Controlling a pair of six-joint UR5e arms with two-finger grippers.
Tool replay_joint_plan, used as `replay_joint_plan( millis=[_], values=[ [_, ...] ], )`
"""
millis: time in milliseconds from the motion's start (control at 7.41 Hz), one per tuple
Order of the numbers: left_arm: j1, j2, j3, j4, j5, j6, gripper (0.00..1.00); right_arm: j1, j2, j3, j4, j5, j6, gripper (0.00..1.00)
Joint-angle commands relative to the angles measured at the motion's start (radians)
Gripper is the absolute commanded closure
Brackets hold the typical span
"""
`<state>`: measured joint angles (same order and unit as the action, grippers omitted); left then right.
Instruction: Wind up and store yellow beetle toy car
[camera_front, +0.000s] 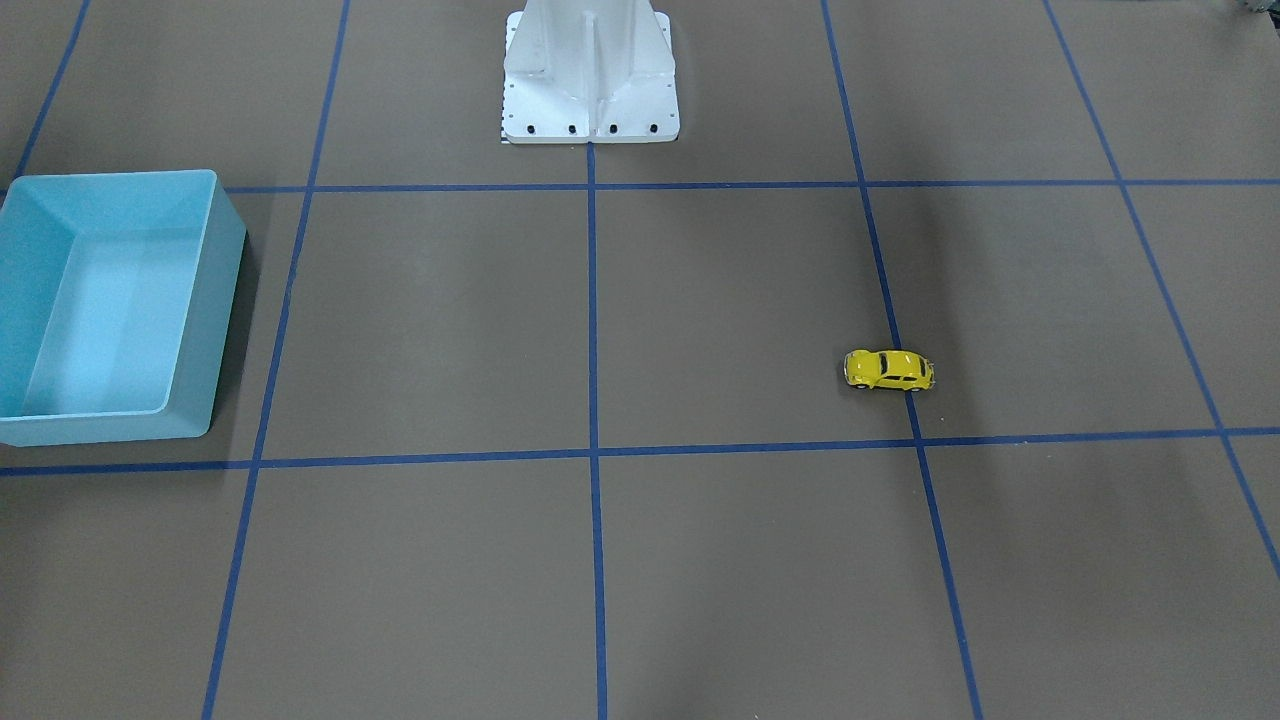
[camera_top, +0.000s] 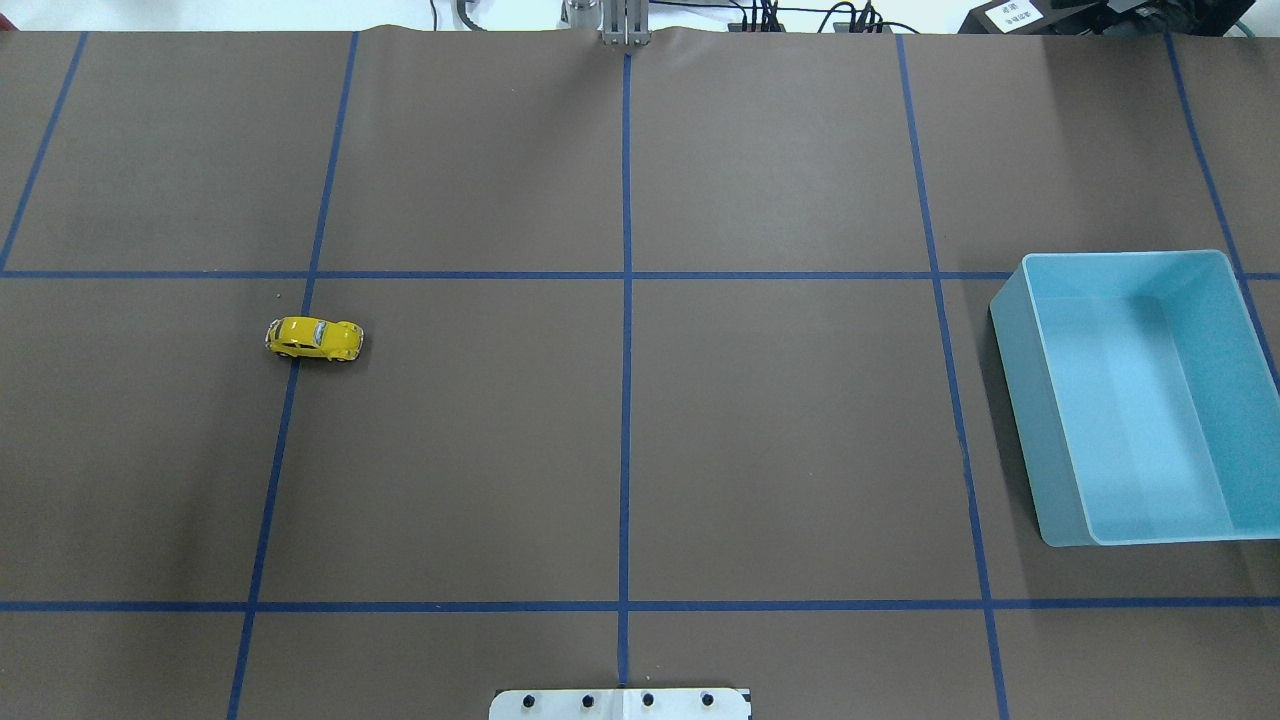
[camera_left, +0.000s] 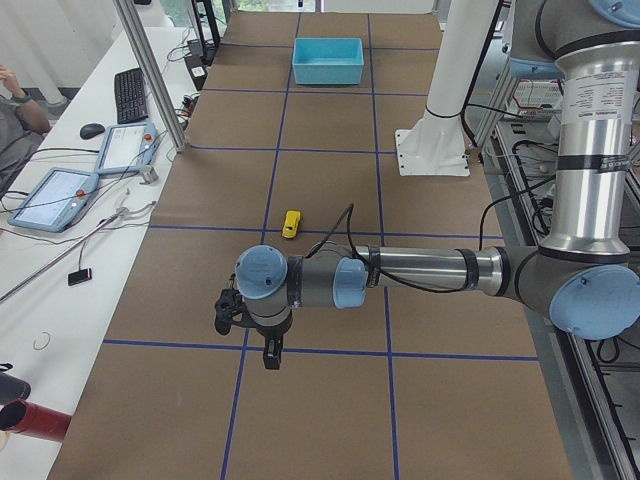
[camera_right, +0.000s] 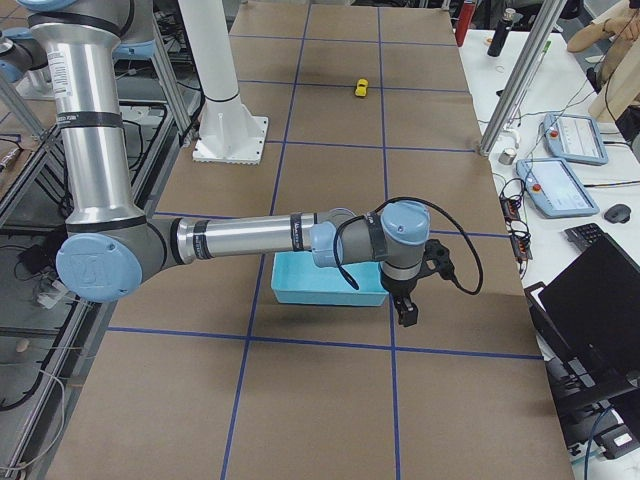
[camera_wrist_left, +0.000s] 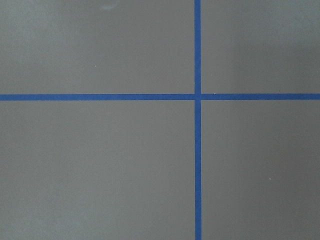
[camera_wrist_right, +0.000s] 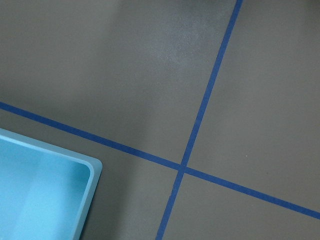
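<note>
Fingers show in neither the front-facing nor the overhead view. There the yellow beetle toy car (camera_front: 889, 369) sits on the desk (camera_front: 720, 300) across a blue tape line (camera_front: 882, 280), well apart from the light blue bin (camera_front: 215, 300). Left-end view: the left fingers (camera_left: 271, 356) hang well short of the car, and I cannot tell whether they are clenched or released. Right-end view: the right fingers (camera_right: 405, 312) hang near the bin, far from the car, and their state is equally unclear.
</note>
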<state>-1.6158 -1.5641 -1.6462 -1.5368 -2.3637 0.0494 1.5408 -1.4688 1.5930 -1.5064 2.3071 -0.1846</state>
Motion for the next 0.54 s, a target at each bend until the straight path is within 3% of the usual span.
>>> replay_joint_plan(
  millis=[0, 405],
  values=[
    [0.068, -0.004, -0.105, 0.001, 0.035, -0.009, 0.0, -0.001, 0.002, -0.001, 0.0, 0.0, 0.001, 0.0],
    [0.193, -0.036, -0.22, 0.055, 0.028, -0.109, 0.0, -0.001, 0.002, -0.002, 0.0, 0.0, 0.001, 0.0]
  ],
)
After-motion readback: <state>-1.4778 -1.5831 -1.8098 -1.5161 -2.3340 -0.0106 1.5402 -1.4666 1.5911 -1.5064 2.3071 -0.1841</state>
